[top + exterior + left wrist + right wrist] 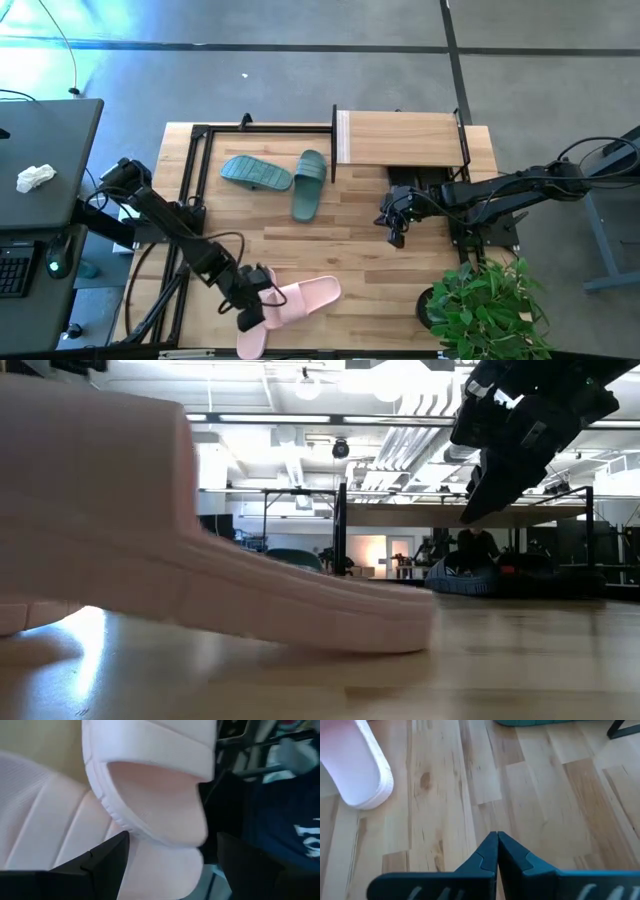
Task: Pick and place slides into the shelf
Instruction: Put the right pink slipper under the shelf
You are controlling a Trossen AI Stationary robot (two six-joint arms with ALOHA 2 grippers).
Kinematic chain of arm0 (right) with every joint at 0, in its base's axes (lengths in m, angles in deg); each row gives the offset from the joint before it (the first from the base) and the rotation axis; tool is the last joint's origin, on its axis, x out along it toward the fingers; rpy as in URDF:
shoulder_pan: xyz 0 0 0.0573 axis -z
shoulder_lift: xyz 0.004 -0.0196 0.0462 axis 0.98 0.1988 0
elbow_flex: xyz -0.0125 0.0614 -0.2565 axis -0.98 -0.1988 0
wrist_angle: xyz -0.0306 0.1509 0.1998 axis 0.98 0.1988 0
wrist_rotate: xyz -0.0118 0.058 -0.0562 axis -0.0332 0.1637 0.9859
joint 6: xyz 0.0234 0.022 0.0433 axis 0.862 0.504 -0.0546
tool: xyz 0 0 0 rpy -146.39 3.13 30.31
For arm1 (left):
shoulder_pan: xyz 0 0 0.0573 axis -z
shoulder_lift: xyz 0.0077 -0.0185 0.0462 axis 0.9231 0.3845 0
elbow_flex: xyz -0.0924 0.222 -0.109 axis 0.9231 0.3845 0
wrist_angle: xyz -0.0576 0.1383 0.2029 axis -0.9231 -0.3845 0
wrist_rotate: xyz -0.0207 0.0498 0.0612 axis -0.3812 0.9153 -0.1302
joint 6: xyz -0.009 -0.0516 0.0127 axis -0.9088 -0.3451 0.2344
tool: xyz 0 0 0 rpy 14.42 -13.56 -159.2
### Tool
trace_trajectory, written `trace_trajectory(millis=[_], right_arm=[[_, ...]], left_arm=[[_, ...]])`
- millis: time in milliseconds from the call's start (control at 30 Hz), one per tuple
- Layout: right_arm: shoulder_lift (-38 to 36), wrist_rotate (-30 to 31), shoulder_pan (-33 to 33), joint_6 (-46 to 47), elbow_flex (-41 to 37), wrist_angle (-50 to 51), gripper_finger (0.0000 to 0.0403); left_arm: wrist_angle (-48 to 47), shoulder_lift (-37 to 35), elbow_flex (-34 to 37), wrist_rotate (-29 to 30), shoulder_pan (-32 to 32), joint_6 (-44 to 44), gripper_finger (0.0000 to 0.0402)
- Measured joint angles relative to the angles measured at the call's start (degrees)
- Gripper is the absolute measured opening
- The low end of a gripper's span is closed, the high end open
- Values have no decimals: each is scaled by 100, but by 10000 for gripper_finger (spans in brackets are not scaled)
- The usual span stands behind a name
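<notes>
Left gripper [262, 297], jaws apart, straddles a pink slide [305, 297] at the table's [350, 250] near edge to grasp it, while right gripper [393, 235] waits closed mid-table.

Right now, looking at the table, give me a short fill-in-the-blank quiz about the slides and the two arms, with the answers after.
1. The left gripper is over the ____ slides at the table's near edge.
2. The two teal-green slides lie inside the bare black ____.
3. The right gripper hangs above bare wood with its fingers ____.
4. The left gripper's fingers stand ____.

Answers: pale pink; metal frame; shut; open
</notes>
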Motion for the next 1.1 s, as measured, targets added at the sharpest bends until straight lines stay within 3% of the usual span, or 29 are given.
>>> trace_trajectory(millis=[333,967,1100], right_arm=[[0,-42,0,-107,0,20,0],[0,-42,0,-94,-4,11,0],[0,-40,0,-103,-4,4,0]], left_arm=[[98,-12,178,-430,-270,-38,280],[142,338,178,-346,-270,-40,279],[135,338,178,-184,-264,43,251]])
